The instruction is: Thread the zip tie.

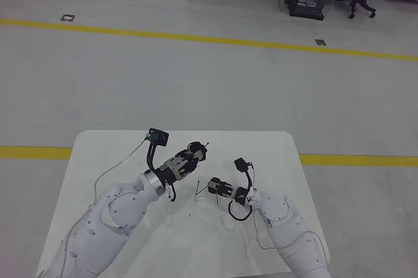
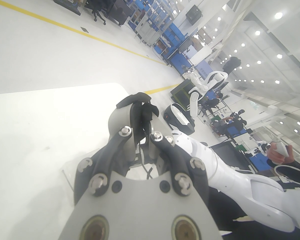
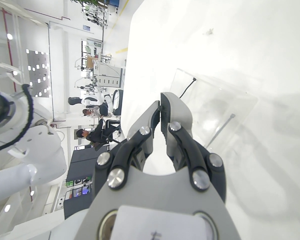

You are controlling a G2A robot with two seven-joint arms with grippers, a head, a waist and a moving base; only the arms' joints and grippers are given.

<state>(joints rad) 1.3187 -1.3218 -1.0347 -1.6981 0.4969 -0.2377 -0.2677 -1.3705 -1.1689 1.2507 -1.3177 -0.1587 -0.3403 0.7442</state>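
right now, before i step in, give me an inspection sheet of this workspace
surface: white table
job's things: clear tray holding a black tie and a pale tie, lying apart
clutter: one small speck
tools: left tool shut on a thin black strip, likely a tie; right tool shut, beside the tray
cables: grey cable along the left arm; black loop at the right wrist
surroundings: yellow floor line; racks and other robots far off

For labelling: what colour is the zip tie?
Zip tie: black, clearest in right wrist view.
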